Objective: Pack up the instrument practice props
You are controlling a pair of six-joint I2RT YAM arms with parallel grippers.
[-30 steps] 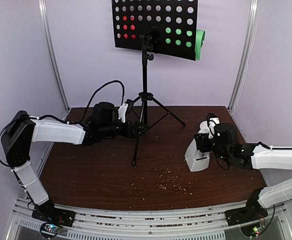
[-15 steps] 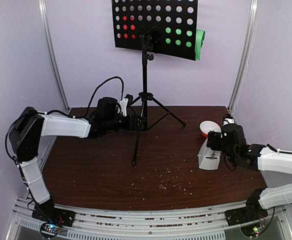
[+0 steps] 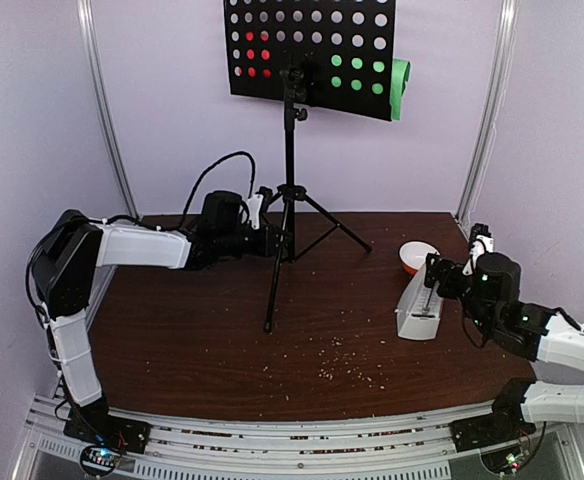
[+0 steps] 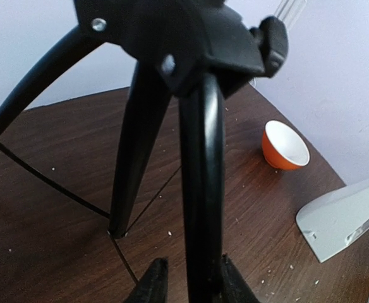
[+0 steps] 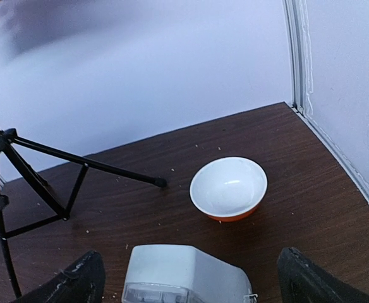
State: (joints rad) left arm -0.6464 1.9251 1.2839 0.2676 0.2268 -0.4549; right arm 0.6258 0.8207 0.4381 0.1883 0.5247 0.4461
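Now left hand (image 4: pixel 193 283) narrow around music stand leg (image 4: pixel 202 189), grip unclear; right hand (image 5: pixel 191 264) wide, empty, near metronome (image 5: pixel 184 281).

The left arm (image 3: pixel 137 245) rises from its base at the near left corner to a bent elbow high at the left edge, then its forearm reaches level across toward the middle, the wrist straight in line with it. The left gripper (image 4: pixel 189 287) points inward, its two dark fingers (image 4: pixel 154 284) narrowed on either side of a stand leg (image 4: pixel 200 189), one pad against it and a thin gap at the other. The right arm (image 3: pixel 572 345) lies low and folded at the right, forearm angling up and inward. The right gripper (image 5: pixel 197 284) faces inward with its fingers (image 5: pixel 77 281) spread wide apart
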